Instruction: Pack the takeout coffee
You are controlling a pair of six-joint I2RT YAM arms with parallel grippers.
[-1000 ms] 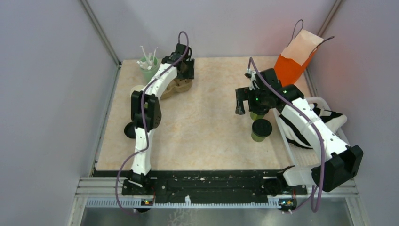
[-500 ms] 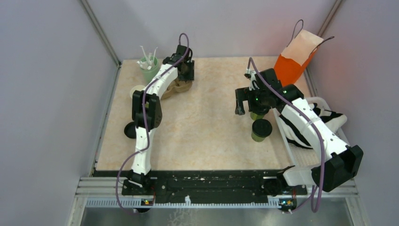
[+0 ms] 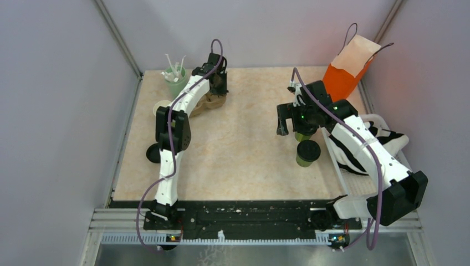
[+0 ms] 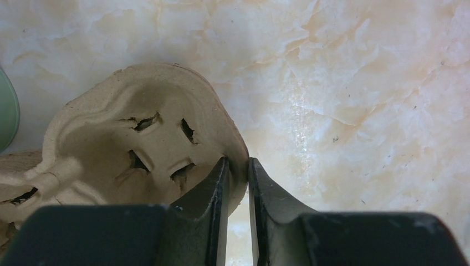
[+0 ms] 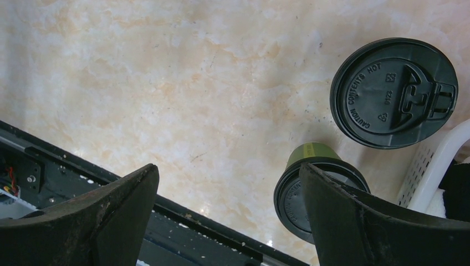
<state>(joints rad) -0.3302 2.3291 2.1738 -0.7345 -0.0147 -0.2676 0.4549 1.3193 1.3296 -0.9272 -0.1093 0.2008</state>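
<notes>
Two arms out: the left pinching, the right spread wide.
The left arm (image 3: pixel 183 105) stretches toward the far edge of the table, and the left gripper (image 4: pixel 239 164) has its fingers (image 4: pixel 213 191) nearly together, nipping the rim of a cardboard tray (image 4: pixel 122 138). The right arm (image 3: pixel 360 141) bends inward with its wrist tipped down. The right gripper (image 5: pixel 226 172) holds nothing, its fingers far apart.

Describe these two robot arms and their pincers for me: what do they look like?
The left arm and right arm are white tubular links joined by chunky black joints, each trailed by a purple cable. A small green light glows on the right one. The left gripper and right gripper each end in two dark, wedge-shaped fingers.
</notes>
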